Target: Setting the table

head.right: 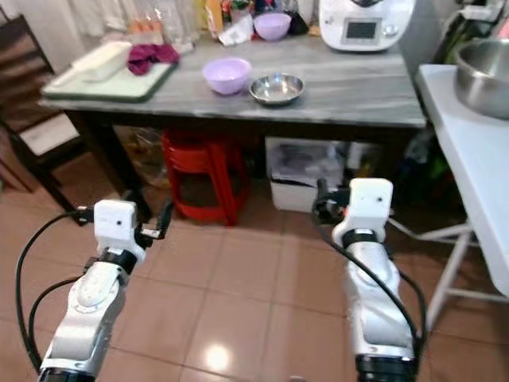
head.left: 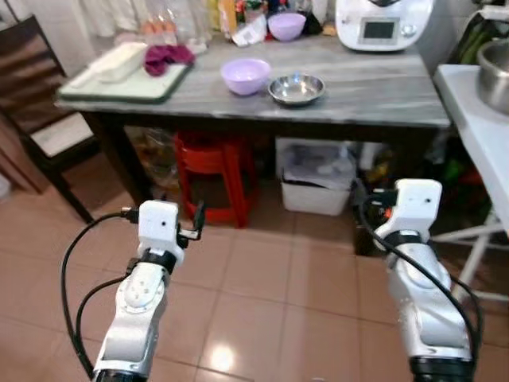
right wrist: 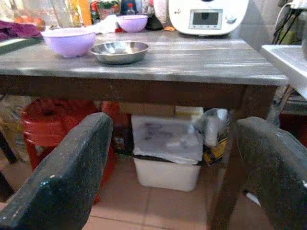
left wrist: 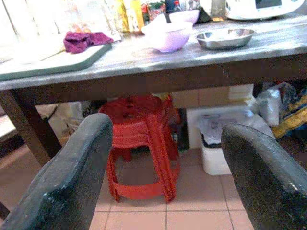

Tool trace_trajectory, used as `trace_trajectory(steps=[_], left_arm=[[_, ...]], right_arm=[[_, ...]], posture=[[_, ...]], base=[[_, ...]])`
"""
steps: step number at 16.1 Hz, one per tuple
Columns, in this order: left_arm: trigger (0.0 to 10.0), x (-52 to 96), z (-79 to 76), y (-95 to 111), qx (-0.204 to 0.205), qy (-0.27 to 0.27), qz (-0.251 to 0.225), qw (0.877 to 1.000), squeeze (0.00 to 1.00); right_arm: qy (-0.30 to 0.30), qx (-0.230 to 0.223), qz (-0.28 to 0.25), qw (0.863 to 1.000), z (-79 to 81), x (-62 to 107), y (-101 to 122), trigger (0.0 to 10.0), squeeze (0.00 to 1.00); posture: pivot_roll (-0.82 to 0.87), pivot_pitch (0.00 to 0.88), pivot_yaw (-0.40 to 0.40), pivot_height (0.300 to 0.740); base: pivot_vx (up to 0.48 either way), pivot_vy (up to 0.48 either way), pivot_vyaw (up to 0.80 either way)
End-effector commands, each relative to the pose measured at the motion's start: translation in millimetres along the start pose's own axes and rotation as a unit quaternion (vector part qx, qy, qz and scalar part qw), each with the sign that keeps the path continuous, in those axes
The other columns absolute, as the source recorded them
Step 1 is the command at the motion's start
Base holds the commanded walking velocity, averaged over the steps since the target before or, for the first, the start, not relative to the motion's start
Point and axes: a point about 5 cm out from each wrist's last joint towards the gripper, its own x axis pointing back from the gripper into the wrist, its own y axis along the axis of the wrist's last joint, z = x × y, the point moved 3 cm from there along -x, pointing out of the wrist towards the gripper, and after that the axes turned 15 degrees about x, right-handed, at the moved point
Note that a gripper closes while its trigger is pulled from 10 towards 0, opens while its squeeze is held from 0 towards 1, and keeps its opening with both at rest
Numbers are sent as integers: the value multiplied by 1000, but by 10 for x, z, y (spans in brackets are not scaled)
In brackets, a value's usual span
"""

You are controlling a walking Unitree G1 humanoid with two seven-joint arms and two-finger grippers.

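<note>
Round steel bowl point(head.left: 296, 88) — grey-veined table point(head.left: 382, 87)

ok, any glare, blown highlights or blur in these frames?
Left eye view: glare spot on the floor tiles, top left corner washed out. Left wrist view: blown out behind the tray; left hand fingers close and soft. Right wrist view: table sharp, right hand fingers blurred.

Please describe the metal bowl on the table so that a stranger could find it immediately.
Look at the grey table, near its front edge. Beside a lavender bowl sits the steel bowl, on the side toward the white appliance. It is shallow and shiny silver, while both neighbouring bowls are lavender.
</note>
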Motion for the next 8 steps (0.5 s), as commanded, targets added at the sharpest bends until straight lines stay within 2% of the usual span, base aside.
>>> trace_trajectory(steps=[1,5,8], left_arm=[[10000,-17,-10,35,0,-6,-6,1000,0],[10000,-11,-32,18,6,-13,-3,1000,0],[10000,-2,-48,13,9,-15,-2,1000,0]], right_arm=[[6,-3,-12,1000,31,-12,65,10000,0],[7,-1,-12,1000,20,-24,63,10000,0],[5,-3,-11,1000,12,-11,49,10000,0]], posture=[[-134,80,76,740],[-135,82,72,740],[-136,91,69,740]], base=[[0,0,-613],[0,0,-698],[0,-274,0]])
